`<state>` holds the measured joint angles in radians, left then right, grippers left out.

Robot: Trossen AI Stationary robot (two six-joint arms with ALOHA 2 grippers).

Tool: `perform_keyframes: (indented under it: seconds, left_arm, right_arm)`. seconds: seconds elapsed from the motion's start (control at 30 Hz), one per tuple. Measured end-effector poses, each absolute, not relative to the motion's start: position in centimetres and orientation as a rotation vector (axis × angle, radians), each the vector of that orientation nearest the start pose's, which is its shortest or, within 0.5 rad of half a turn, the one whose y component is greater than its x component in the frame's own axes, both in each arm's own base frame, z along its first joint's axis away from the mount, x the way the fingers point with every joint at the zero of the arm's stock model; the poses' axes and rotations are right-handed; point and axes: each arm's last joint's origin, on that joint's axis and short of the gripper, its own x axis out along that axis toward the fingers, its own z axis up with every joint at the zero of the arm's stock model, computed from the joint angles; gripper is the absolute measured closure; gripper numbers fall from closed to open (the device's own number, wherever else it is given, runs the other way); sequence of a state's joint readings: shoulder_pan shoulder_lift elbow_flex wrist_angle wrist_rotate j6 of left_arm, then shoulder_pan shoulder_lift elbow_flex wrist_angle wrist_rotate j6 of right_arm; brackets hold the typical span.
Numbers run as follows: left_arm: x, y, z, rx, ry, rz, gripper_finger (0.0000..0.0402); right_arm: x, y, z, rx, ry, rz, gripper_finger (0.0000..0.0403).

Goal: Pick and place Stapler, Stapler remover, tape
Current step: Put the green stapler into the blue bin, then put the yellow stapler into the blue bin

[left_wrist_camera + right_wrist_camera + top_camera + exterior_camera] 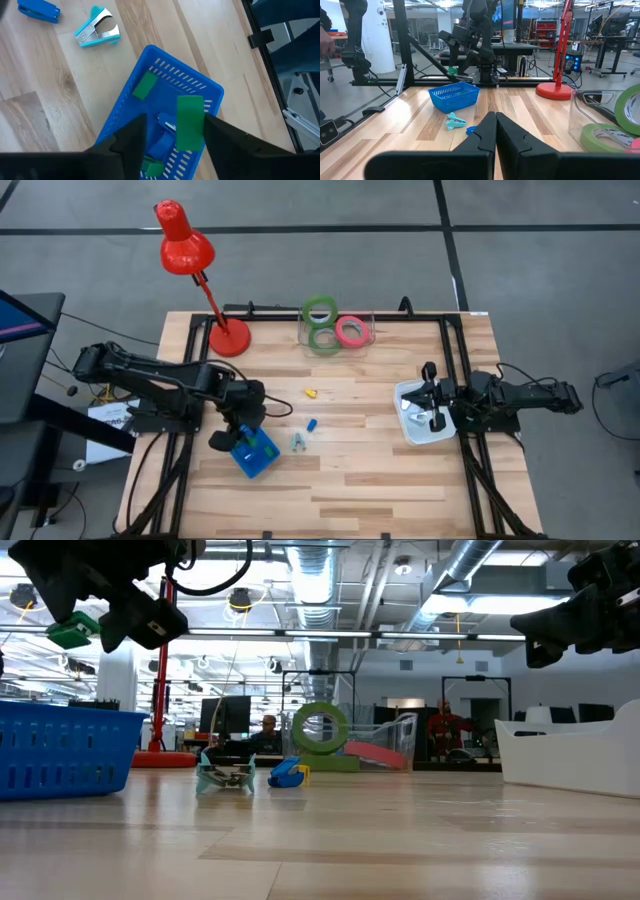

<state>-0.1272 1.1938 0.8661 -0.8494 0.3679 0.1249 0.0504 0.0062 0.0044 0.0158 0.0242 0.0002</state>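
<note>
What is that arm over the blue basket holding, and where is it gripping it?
The left hand has a small green block between its fingers, held by its sides above the blue basket. The fingers are apart, so whether it is gripped or just released cannot be told.

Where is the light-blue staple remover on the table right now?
In the high view the staple remover lies on the bare wood left of centre, just right of the blue basket, with the small blue stapler just beyond it.

Pale butcher-block wood table with a smooth satin sheen, blue slotted plastic basket at lower left, staple remover with bright metal jaws in teal plastic, glossy red lamp upper left, clear plastic bin
</note>
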Motion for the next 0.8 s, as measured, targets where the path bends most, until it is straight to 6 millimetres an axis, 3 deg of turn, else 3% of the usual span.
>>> perform_keyframes:
  seconds: [0.33,0.8]
  left_arm:
    - [20.7,-3.7,23.9,-0.033,1.149,-0.506,0.016]
    - [21.1,-2.1,24.0,-0.042,1.138,-0.4,0.0158]
  right_arm:
    - [9.8,0.4,16.6,0.001,-0.014,0.026,0.0403]
    - [9.8,0.4,16.6,0.001,-0.014,0.026,0.0403]
